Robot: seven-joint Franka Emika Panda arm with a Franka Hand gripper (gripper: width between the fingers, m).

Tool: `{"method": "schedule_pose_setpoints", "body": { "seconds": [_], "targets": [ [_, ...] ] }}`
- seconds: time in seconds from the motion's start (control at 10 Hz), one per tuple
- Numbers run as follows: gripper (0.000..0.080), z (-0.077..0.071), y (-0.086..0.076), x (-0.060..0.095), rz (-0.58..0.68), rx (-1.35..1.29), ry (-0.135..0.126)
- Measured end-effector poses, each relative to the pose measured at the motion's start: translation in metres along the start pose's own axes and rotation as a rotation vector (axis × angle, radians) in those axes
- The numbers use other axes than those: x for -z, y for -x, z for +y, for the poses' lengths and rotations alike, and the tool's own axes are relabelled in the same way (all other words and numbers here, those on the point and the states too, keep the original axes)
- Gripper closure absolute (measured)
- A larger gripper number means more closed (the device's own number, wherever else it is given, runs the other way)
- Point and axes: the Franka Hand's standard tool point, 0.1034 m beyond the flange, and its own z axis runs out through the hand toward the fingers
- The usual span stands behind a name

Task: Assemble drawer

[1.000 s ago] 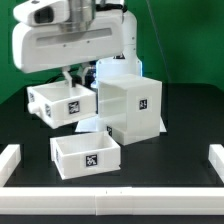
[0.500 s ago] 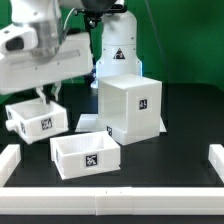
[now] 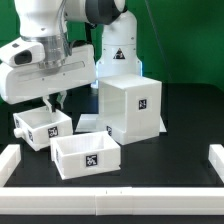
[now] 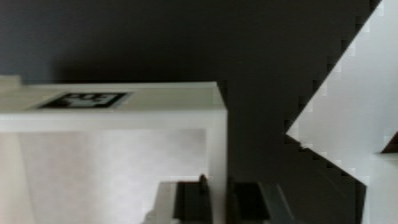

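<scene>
Clamping drawer box [image 3: 44, 129] in gripper [image 3: 52, 103] | black table [image 3: 186, 126] | green backdrop [image 3: 186, 40]

Pincer [image 3: 52, 103] grips the tilted small drawer [image 3: 42, 128], on the exterior view's left of the tall cabinet [image 3: 130, 108]; second drawer [image 3: 85, 157] sits nearer.

Light falls bright and even from above in the exterior view. The white cabinet [image 3: 130, 108] and the arm [image 3: 50, 62] come close to washing out on their upper faces, while their side faces go a soft grey. The black bench [image 3: 185, 115] takes the light without glare and shows only faint shadows beneath the parts. The picture is coarse, its edges stair-stepped. The wrist view is soft throughout: the tag [image 4: 84, 100] on the small drawer [image 4: 107, 150] is smeared, and the gripper [image 4: 228, 195] is a dark blur.
</scene>
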Motion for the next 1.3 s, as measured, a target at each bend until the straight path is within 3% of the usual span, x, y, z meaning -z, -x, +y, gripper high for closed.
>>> {"method": "schedule_pose_setpoints", "body": {
  "seconds": [0.1,0.3,0.7,0.8,0.9,1.0,1.1,1.2,1.3],
  "targets": [
    [0.0762,-0.001,0.001,-0.002,-0.003,0.000,-0.003],
    [0.0762,-0.001,0.007,-0.020,-0.022,0.006,-0.017],
    [0.0761,0.010,0.009,-0.021,-0.018,0.026,-0.011],
    [0.0668,0.010,0.009,-0.021,-0.018,0.026,-0.011],
    [0.0479,0.010,0.009,-0.021,-0.018,0.026,-0.012],
    [0.0342,0.010,0.009,-0.021,-0.018,0.026,-0.012],
    [0.0342,0.010,0.009,-0.020,-0.021,0.028,-0.015],
    [0.0197,0.014,0.010,-0.008,-0.028,0.025,-0.033],
    [0.0164,0.018,0.008,0.006,-0.023,0.021,-0.034]
  ]
}}
